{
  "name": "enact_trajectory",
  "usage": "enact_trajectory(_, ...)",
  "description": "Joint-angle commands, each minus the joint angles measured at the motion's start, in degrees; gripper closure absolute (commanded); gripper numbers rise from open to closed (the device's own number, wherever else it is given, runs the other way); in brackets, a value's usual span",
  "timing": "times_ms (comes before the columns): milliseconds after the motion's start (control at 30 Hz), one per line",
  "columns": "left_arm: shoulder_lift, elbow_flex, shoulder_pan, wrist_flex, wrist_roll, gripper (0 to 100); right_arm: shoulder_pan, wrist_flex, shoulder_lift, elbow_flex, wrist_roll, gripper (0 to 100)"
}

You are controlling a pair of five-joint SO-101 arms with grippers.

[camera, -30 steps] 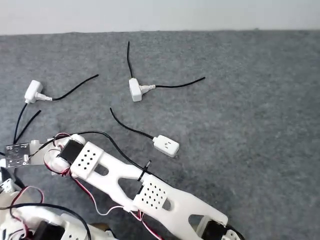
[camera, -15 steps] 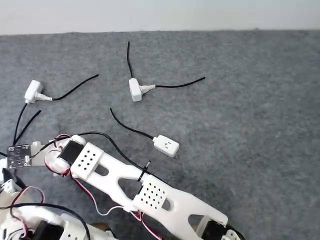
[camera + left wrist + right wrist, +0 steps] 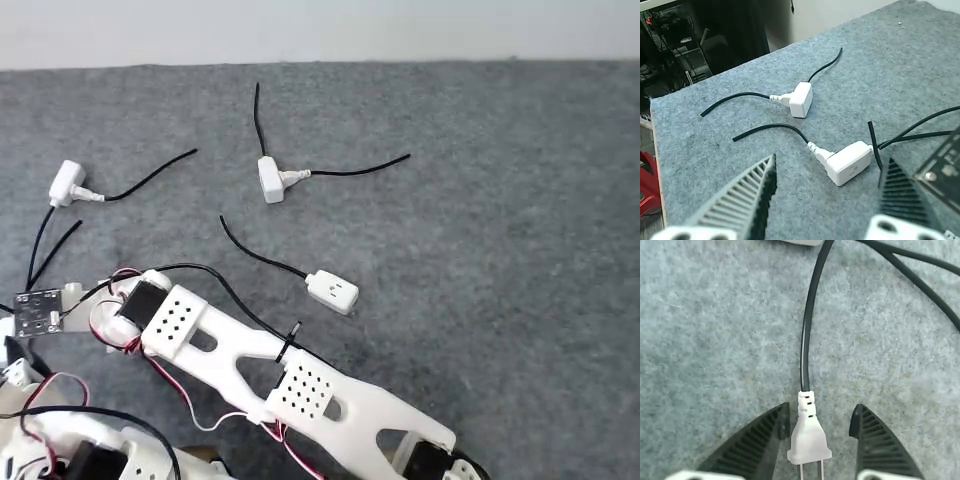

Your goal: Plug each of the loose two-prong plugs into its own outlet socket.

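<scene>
Plug (image 3: 809, 440) flat on mat (image 3: 700, 340), under right wrist, prongs toward wrist, cord (image 3: 810, 330) running away.
Right gripper (image 3: 821, 412) spread, one jaw each side of plug body, neither seen touching. Likely lined up to pinch body.
Free socket (image 3: 333, 290) well apart, slots showing. Probable target.
Left socket (image 3: 65, 182) and middle socket (image 3: 270, 180) each seem plugged already.
Left gripper (image 3: 831, 160) spread, empty, near left socket. Likely on standby.
No brand, label or writing legible.
</scene>
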Motion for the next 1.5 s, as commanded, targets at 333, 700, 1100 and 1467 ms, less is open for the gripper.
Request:
enact_trajectory(333,-1.1,-2.3,0.2,-4.9,0.9,68,-1.7,9.3,0.3,-0.2,-0.4,79.8)
enact_trajectory(700,-1.1,-2.3,0.1,-4.9,-2.2,68,-1.8,8.2,0.5,-0.2,-0.4,79.8)
enact_trajectory(1100,-1.1,-1.5,-0.3,-5.3,-2.1,68,-1.0,8.6,0.1,-0.2,-0.5,99.1)
enact_trajectory(1467,-1.1,0.8,0.2,-7.1,-1.9,68,6.3,16.6,-6.6,-9.8,-2.0,99.0)
